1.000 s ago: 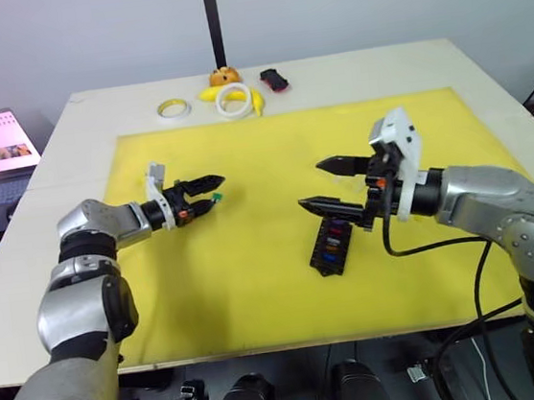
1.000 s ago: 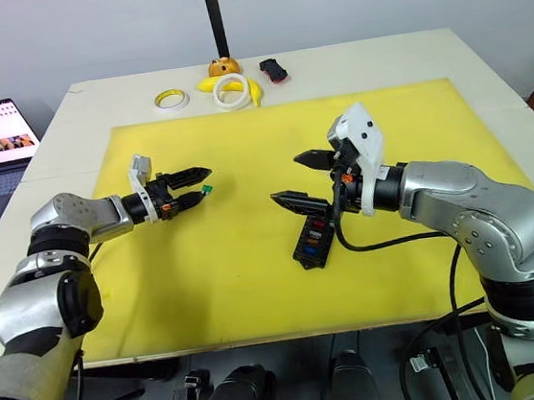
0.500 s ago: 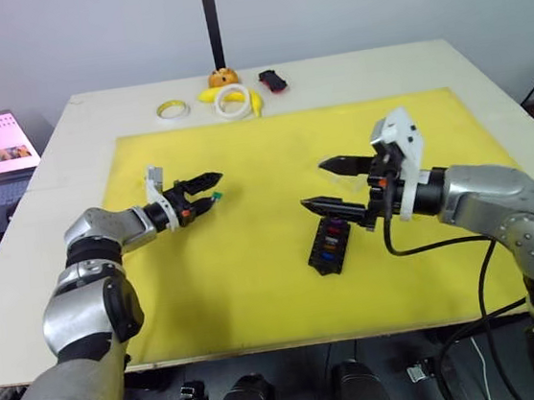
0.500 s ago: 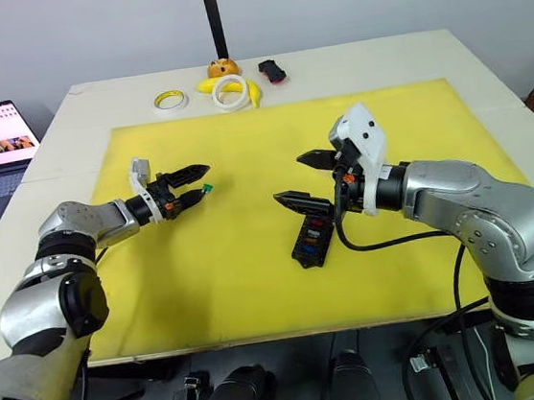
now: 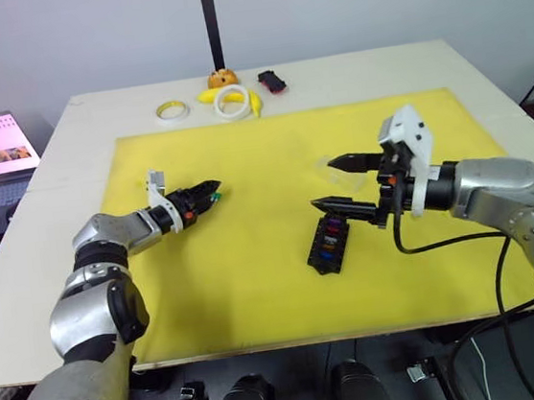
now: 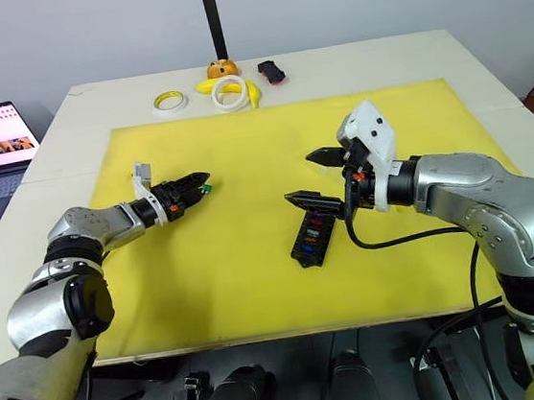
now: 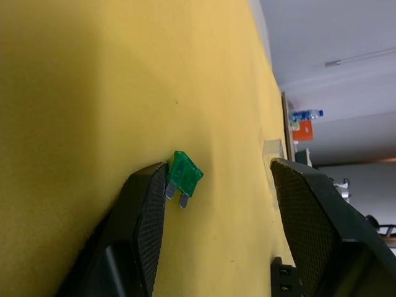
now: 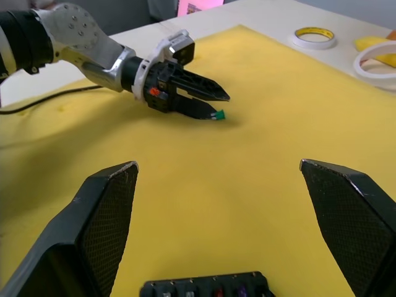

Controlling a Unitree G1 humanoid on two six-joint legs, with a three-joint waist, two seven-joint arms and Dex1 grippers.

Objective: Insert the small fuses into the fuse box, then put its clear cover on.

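Green and tiny, a flat plastic fuse [image 7: 185, 174] lies on the yellow mat [image 5: 254, 259], touching one fingertip of the left pincer [image 5: 206, 193], whose fingers are parted and grasp nothing. The black rectangular fuse box [image 5: 329, 245], with coloured fuses in its slots, lies mid-mat under the released right pincer [image 5: 337, 183]. A clear plastic cover [image 5: 336, 169] lies just beyond. White tape rings [image 5: 234, 100] sit on the counter's far edge.

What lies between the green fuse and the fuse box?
Only bare yellow mat lies between the green fuse and the fuse box, as the right eye view shows.
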